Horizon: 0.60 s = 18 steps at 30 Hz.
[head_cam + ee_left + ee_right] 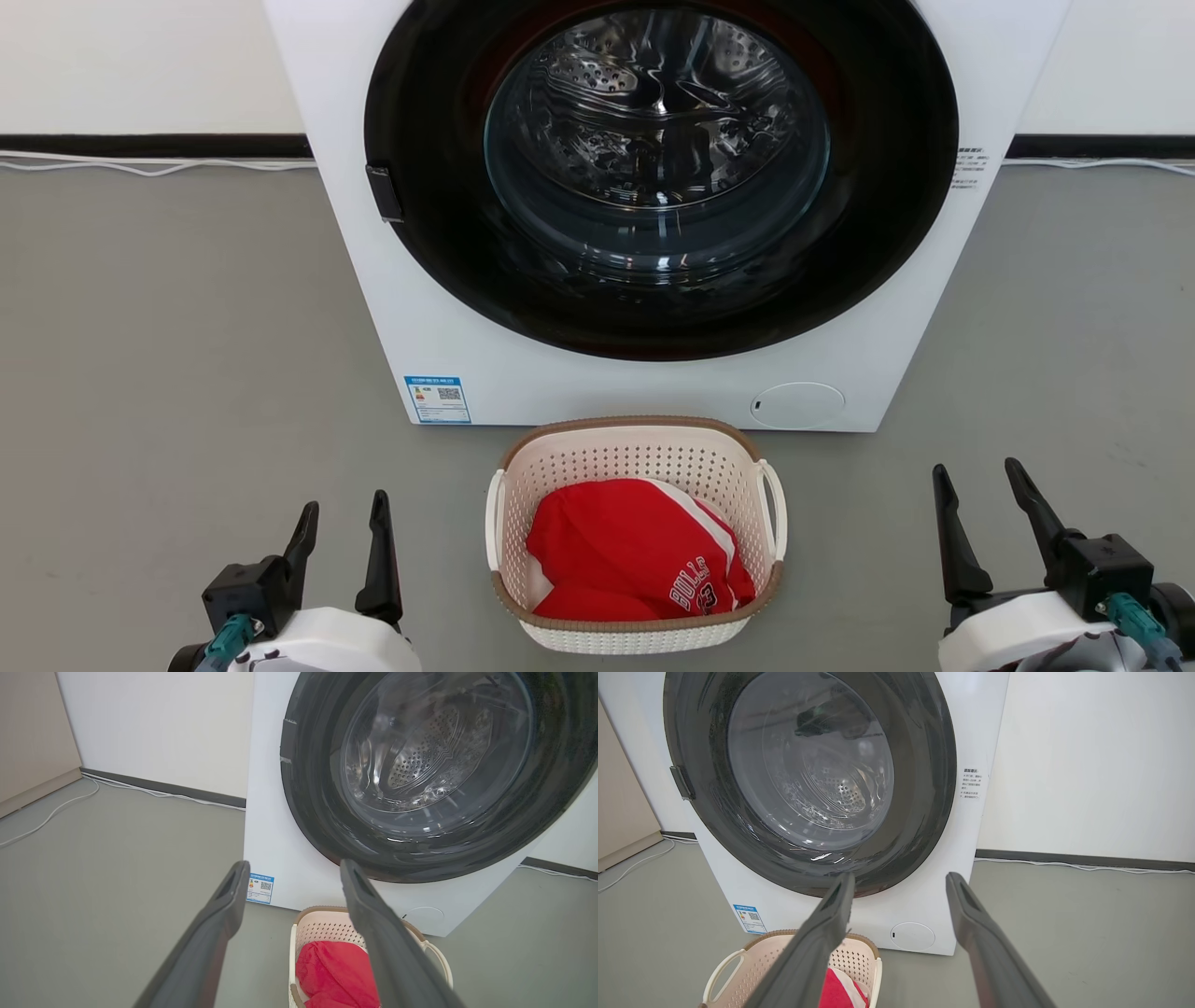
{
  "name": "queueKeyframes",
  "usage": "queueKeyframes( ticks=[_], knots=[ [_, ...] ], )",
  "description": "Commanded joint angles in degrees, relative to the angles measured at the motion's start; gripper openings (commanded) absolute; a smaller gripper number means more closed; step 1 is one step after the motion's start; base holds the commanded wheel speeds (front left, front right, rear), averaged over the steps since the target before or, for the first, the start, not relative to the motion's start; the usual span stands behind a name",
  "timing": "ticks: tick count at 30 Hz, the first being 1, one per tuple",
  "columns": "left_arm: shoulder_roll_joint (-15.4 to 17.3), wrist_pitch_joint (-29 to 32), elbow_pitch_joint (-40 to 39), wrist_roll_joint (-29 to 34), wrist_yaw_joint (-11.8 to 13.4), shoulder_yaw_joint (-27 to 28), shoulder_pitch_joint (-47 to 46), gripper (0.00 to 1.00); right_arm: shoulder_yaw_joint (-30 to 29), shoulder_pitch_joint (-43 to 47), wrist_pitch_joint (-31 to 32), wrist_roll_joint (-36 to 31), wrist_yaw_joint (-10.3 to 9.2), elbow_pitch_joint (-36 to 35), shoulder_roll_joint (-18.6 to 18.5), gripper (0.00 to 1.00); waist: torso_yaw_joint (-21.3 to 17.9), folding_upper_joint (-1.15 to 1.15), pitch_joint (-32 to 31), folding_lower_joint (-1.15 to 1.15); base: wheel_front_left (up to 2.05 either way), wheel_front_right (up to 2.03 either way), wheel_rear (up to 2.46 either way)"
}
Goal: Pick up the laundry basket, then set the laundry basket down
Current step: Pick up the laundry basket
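Head view: the basket (607, 462) sits on the grey floor (168, 355) just in front of the washer (560, 373), holding a red garment (625, 551). The left gripper (344, 504) hovers to the basket's left and the right gripper (976, 469) to its right. Both are clear of the loop handles, with their fingers spread and empty.

Left wrist view: the two dark fingers stand wide apart with nothing between them. The basket (322, 926) lies low, partly behind the right-hand finger.

Right wrist view: the fingers are likewise apart and empty. The basket (756, 956) is at the lower left, below the washer's closed door (808, 779).
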Motion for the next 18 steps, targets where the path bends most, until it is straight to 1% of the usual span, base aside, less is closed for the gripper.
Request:
queueKeyframes(
  ticks=[1,5,12,18],
  knots=[
    [0.6,-0.8,-1.2,0.1,0.6,1.5,-2.9,1.0,1.2,-1.6,-0.8,0.3,0.35,-0.9,-0.4,1.0,0.0,0.0,0.2,0.0,0.0,0.0,0.0],
    [0.6,-0.8,-1.0,-0.2,0.6,1.2,-3.3,1.0,1.3,-2.1,-0.8,0.4,0.35,-0.3,-0.2,1.0,0.1,0.0,1.4,0.0,0.0,0.0,0.0],
    [0.6,-0.8,1.0,-1.1,1.1,0.4,-6.5,1.0,0.7,-5.3,-0.8,0.9,0.35,0.3,-0.1,1.0,0.3,0.0,5.9,0.0,0.0,0.0,0.0],
    [0.6,-0.8,3.9,-2.4,1.3,-1.1,-10.9,1.0,0.6,-10.0,-0.8,-0.1,0.35,5.1,-0.6,1.0,0.7,0.0,10.6,0.0,0.0,0.0,0.0]
  ],
)
